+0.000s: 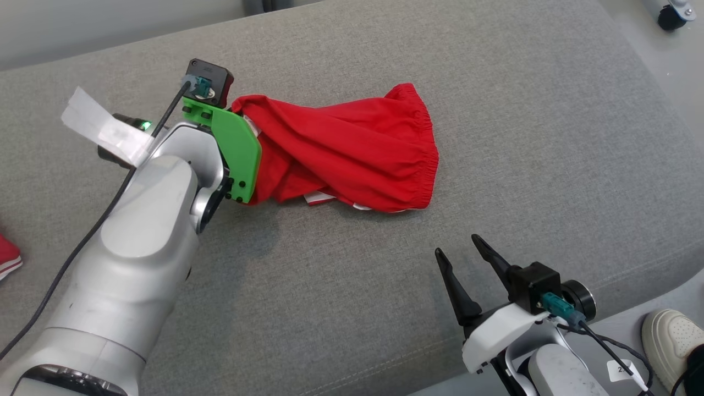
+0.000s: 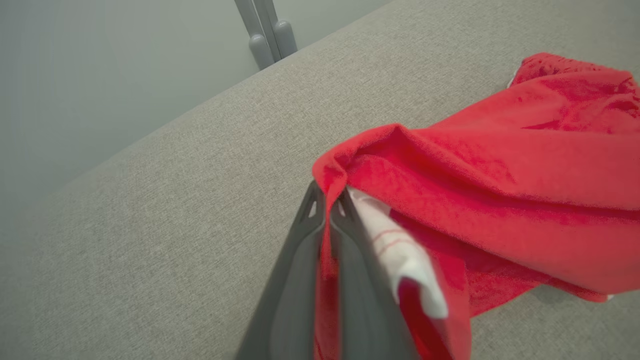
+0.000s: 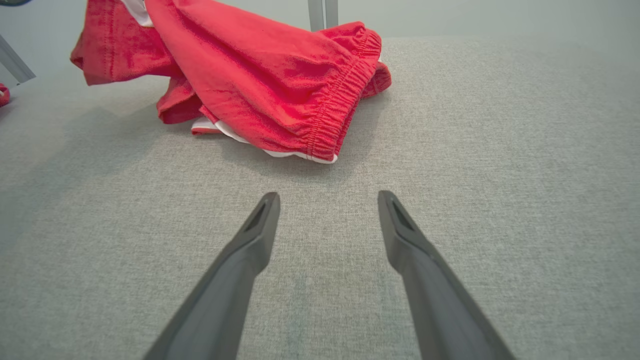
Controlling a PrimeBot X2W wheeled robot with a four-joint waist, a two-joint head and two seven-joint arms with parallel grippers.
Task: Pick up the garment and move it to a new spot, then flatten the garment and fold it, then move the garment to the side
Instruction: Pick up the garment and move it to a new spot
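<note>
Garment (image 1: pixel 352 154), red, lies bunched on the grey cushion (image 1: pixel 330 308); left wrist view reveals the left gripper (image 2: pixel 327 200) clamped on its edge beside white striped lining (image 2: pixel 400 250); right gripper (image 1: pixel 457 245) gapes empty, well apart.

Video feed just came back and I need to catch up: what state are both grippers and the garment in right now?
left gripper: shut, pinching one edge of the red garment.
right gripper: open, holding nothing, short of the garment over the grey cushion.
red garment: bunched and unfolded; pinched end raised, elastic waistband end resting on the cushion.
</note>
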